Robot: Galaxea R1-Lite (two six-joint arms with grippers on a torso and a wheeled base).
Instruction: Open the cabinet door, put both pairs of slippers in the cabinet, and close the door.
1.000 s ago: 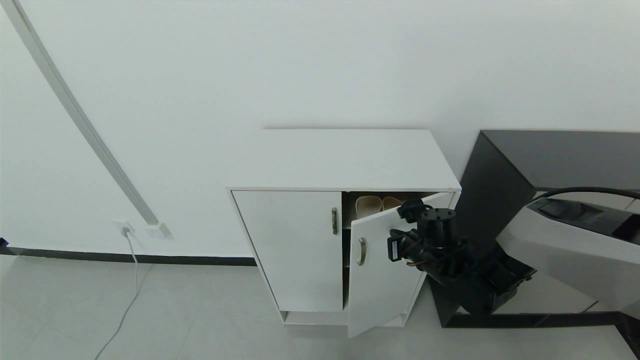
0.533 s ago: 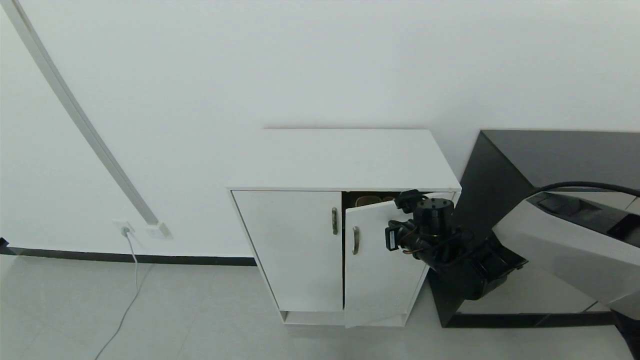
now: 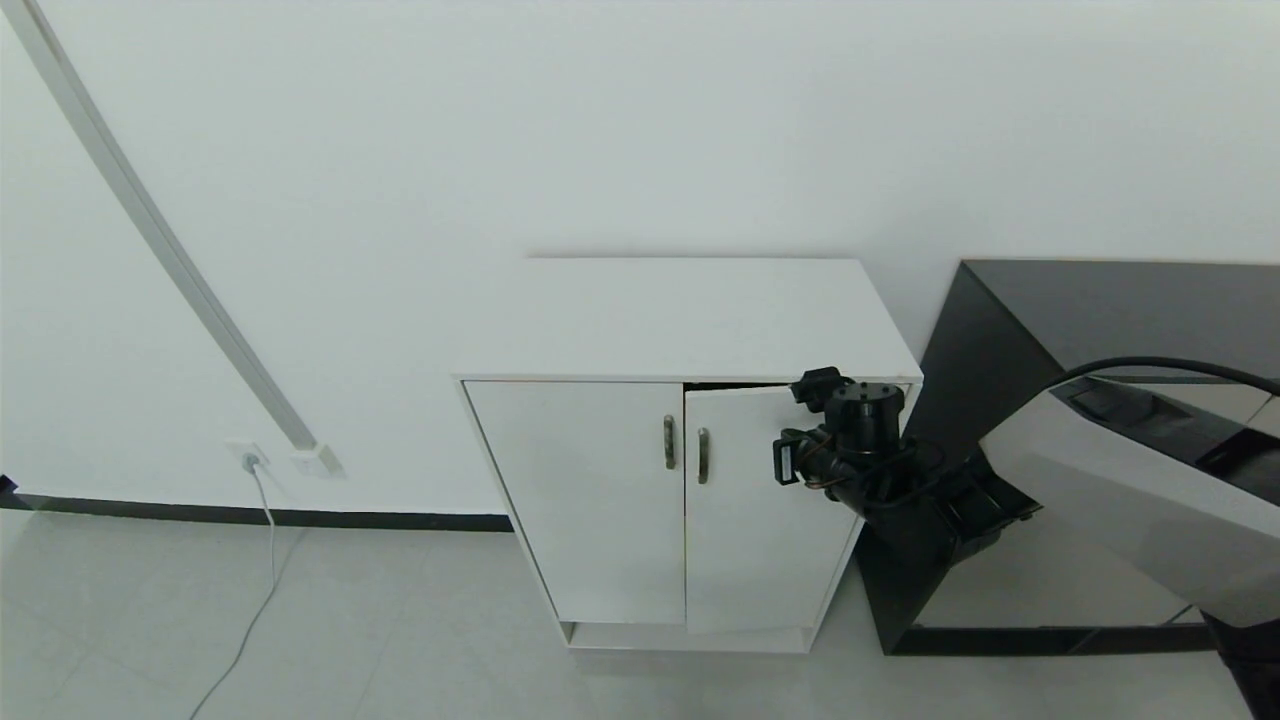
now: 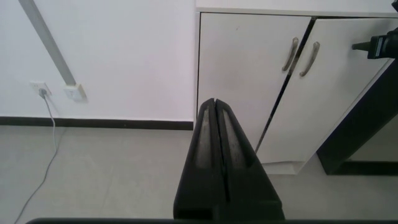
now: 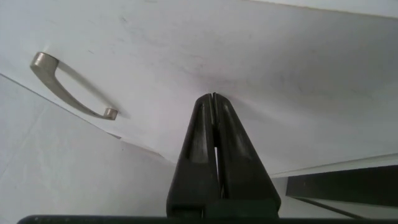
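The white cabinet (image 3: pixel 690 320) stands against the wall. Its left door (image 3: pixel 580 500) is closed and its right door (image 3: pixel 760 540) is almost flush, with a thin dark gap along its top edge. The two metal handles (image 3: pixel 669 441) (image 3: pixel 703 455) sit side by side. My right gripper (image 3: pixel 808 384) is shut, its tips against the upper part of the right door (image 5: pixel 280 74), to one side of that door's handle (image 5: pixel 71 87). My left gripper (image 4: pixel 214 102) is shut on nothing and hangs above the floor, some way in front of the cabinet doors (image 4: pixel 249 81). The slippers are hidden behind the doors.
A black glossy unit (image 3: pixel 1000 340) stands a little way off the cabinet's right side. On the wall to the left are a slanted grey conduit (image 3: pixel 150 220) and a socket (image 3: pixel 250 462) with a cable trailing over the floor. Open tiled floor (image 3: pixel 400 650) lies in front.
The right door has swung from ajar to nearly shut, with my right gripper following against it. The beige slippers seen inside a second ago are now covered.
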